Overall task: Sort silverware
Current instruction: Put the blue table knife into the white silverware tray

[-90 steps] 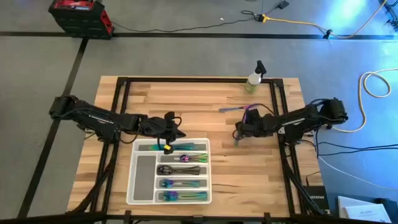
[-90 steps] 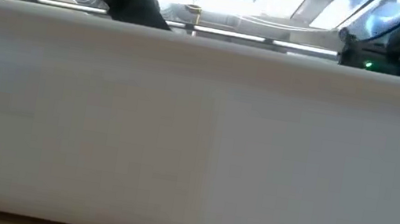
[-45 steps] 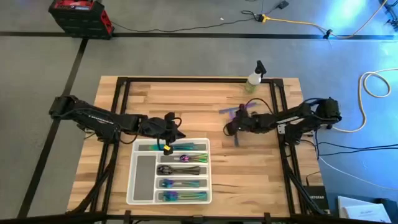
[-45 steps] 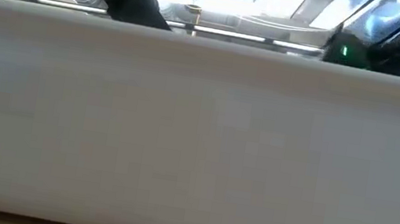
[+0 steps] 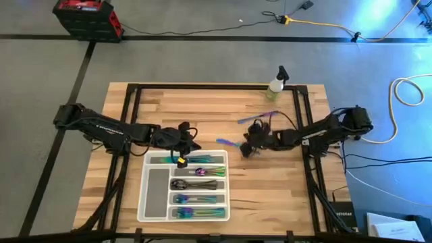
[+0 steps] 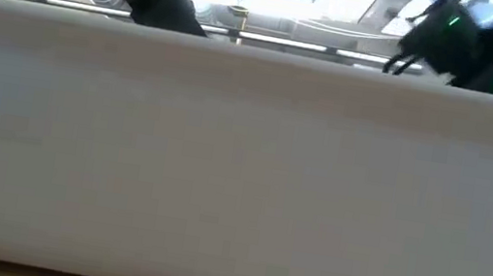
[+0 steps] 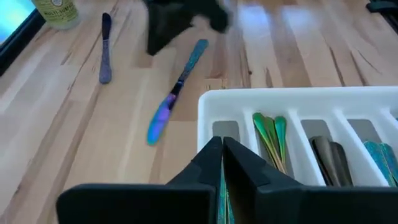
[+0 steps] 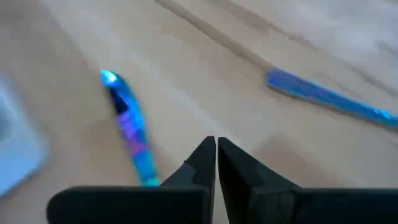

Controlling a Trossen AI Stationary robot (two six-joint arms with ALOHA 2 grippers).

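Bare wood beyond tray (image 5: 144, 192), loose knives (image 5: 227, 142) between the arms, spray bottle (image 5: 275, 84) at far edge

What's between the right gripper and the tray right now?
In the high view, one iridescent knife lies on bare wood between the right gripper and the tray.

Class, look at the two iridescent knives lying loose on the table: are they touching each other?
Apart. The left wrist view shows bare wood between the nearer knife and the farther knife.

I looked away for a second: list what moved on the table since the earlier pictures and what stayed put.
The right gripper swung left toward the tray, and an iridescent knife now lies loose on the wood between it and the tray. The left gripper stayed over the tray's top slot. The second knife, the spray bottle and the sorted silverware did not move.
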